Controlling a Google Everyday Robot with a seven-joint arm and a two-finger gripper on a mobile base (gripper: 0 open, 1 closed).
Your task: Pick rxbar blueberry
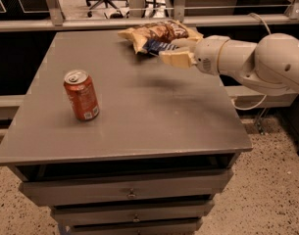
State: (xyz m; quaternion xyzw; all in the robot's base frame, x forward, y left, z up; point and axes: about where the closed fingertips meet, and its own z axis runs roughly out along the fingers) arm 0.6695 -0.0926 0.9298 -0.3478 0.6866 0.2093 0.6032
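Note:
The rxbar blueberry, a small flat bar in a dark blue wrapper with white lettering, is held in the air above the far part of the grey table, in front of the chip bag. My gripper reaches in from the right on a white arm and is shut on the bar, one tan finger below it and one above. The bar's right end is hidden between the fingers. A faint shadow lies on the table below.
A tan-and-brown crinkled chip bag lies at the table's far edge, just behind the bar. A red soda can stands upright at the left. Drawers are below the tabletop. A rail and an office chair are behind.

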